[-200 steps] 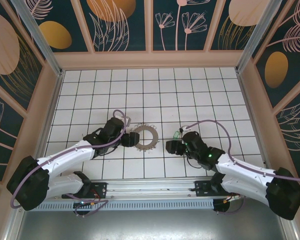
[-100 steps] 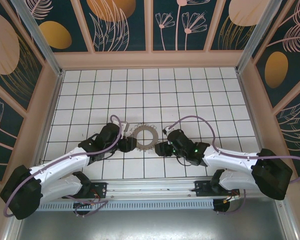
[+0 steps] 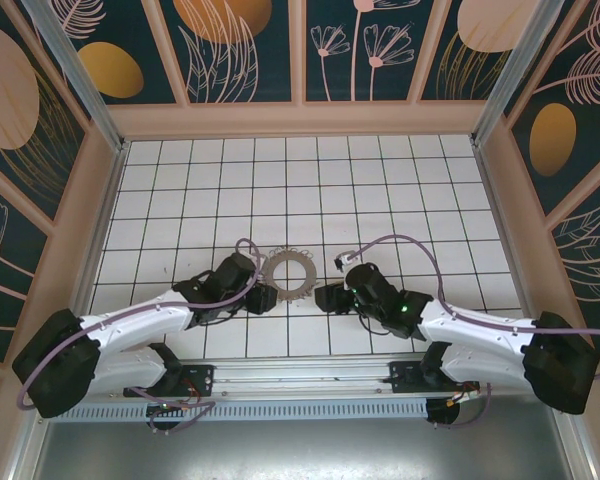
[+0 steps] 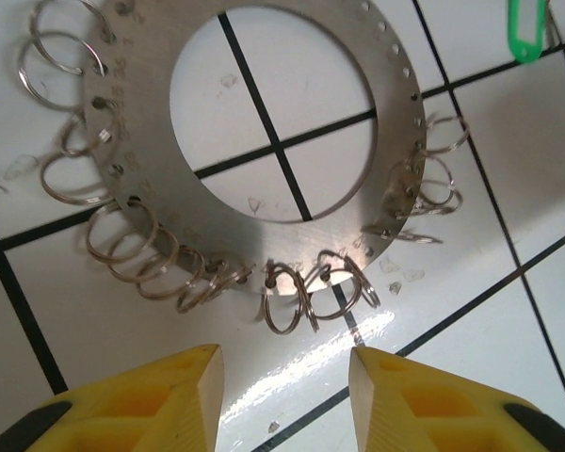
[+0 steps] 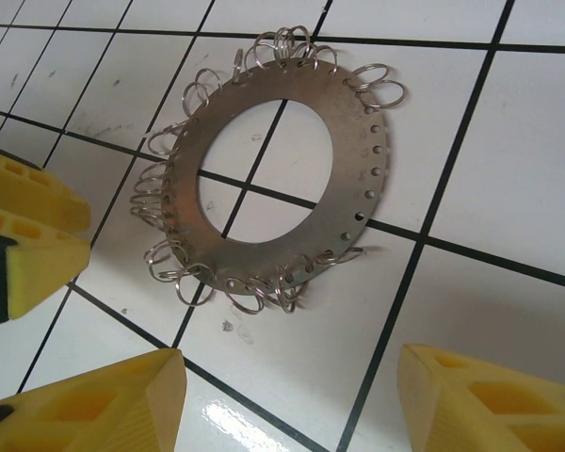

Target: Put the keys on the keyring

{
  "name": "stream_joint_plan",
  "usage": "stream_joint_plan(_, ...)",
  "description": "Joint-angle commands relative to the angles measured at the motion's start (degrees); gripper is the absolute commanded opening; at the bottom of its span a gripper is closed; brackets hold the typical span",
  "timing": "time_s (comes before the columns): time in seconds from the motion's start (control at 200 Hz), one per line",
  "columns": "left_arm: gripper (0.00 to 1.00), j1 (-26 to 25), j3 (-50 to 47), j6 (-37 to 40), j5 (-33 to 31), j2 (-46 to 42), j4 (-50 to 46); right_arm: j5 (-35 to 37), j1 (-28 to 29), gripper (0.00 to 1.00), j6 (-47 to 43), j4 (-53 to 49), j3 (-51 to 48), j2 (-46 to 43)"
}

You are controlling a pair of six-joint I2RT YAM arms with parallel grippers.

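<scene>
Keyring [image 4: 141, 132] lies flat on the tiled worktop [image 3: 430, 180], about midway between its left and right edges and closer to the near edge than the far one. It is a flat grey metal disc with a large round hole and a row of small holes along its rim. Thin wire loops [image 4: 292, 297] hang through many of those holes as a fringe. Left gripper [image 4: 284, 363] sits low at the ring's near-left side. Its yellow fingers [image 4: 193, 386] stand a modest way apart with nothing between them, and the nearest loops lie just past the tips. Right gripper [image 5: 292, 363] is at the ring's near-right side, clear of it, with its yellow fingers [image 5: 104, 395] spread wide and empty. Green key [image 4: 525, 28] rests on the tiles to the right of the ring, not touching it
</scene>
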Motion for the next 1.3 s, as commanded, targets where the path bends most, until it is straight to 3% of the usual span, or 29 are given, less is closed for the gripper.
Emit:
stream_joint_plan(0.0, 0.38, -1.38, 1.29, -1.74, -3.73, 1.83, 0.39, 2.75, 0.12, 0.63, 0.48, 0.19, -1.3, -1.82)
stream_joint_plan(0.195, 0.3, -1.49, 2.13, -2.4, -5.17, 4.0, 2.38, 3.09, -0.16, 0.7, 0.35, 1.55, -2.22, -2.27)
stream_joint_plan(0.5, 0.25, -1.58, 4.39, -1.15, -7.98, 6.65, 2.2, 4.65, -0.45, 0.73, 0.56, 1.13, -3.55, -5.05)
stream_joint_plan(1.291, 0.24, -3.53, 2.4, 0.56, -4.95, 8.91, 1.07, 3.82, -2.03, 0.77, 0.83, 2.73, -4.94, -6.22)
